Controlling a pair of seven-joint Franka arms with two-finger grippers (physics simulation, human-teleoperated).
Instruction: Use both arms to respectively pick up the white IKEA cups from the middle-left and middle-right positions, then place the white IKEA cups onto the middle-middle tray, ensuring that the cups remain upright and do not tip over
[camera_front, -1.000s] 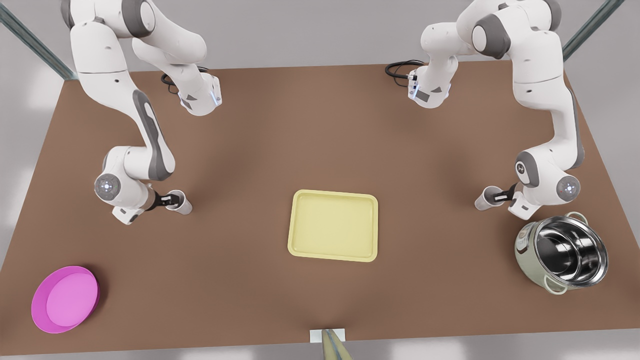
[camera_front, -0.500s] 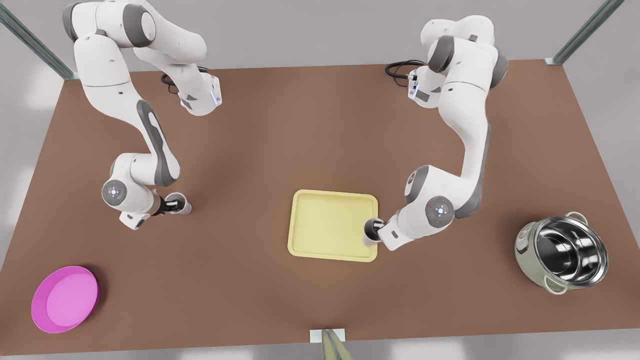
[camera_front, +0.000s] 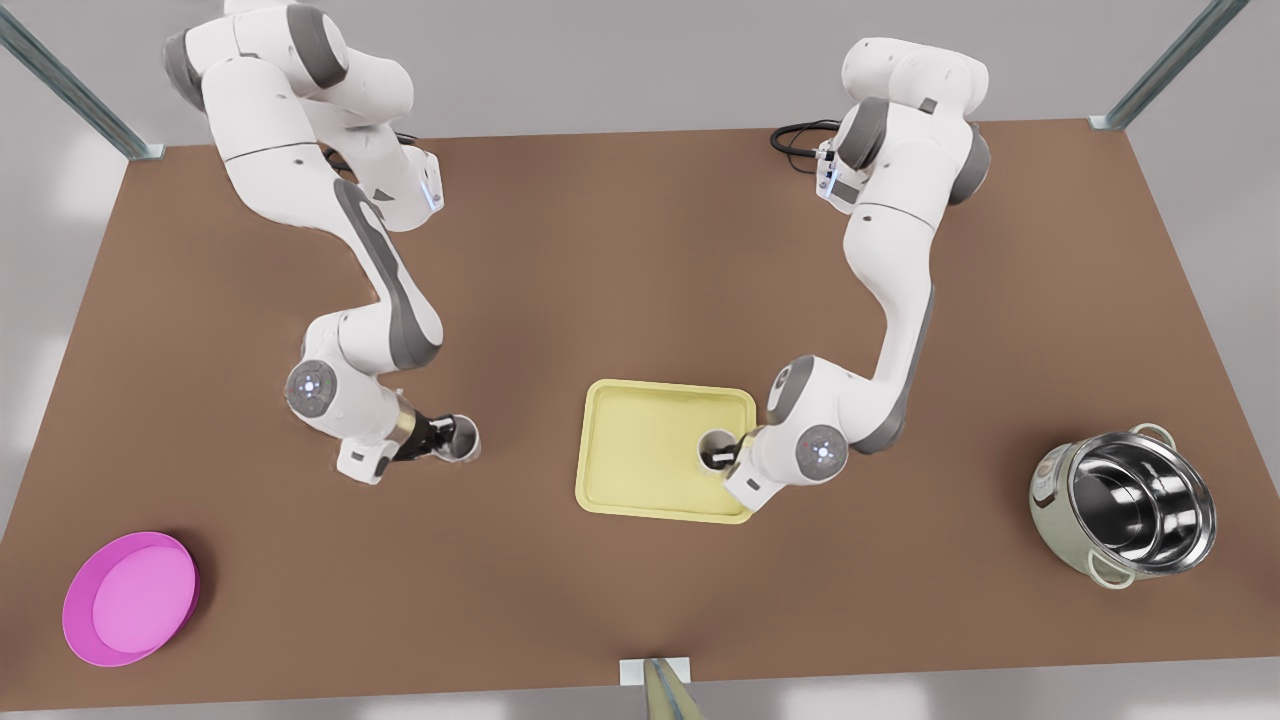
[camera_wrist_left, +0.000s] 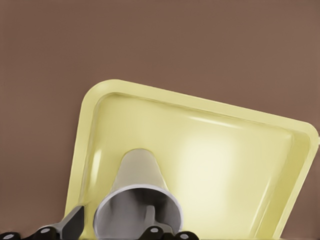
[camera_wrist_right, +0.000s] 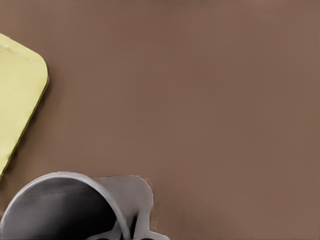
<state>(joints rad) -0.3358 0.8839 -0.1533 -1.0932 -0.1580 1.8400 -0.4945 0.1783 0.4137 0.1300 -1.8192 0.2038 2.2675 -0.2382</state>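
Two white IKEA cups are each upright with a gripper at the rim, one finger inside and one outside. My left gripper (camera_front: 735, 455), on the arm at the front view's right, is open around the rim of one cup (camera_front: 717, 447) on the right part of the pale yellow tray (camera_front: 640, 470). The left wrist view looks down at this cup (camera_wrist_left: 137, 200) standing on the tray floor (camera_wrist_left: 225, 165). My right gripper (camera_front: 445, 438), at the front view's left, is shut on the other cup (camera_front: 462, 437) over bare table, left of the tray. In the right wrist view that cup (camera_wrist_right: 65, 210) is apart from the tray corner (camera_wrist_right: 17, 95).
A round magenta plate (camera_front: 130, 597) lies at the front left of the brown table (camera_front: 900, 620). A large steel pot (camera_front: 1125, 520) stands at the front right. Black cables (camera_front: 800, 135) lie by the far arm base.
The left gripper has carried its cup from the tray's right rim further in over the tray. The right gripper has moved its cup rightward across the table toward the tray.
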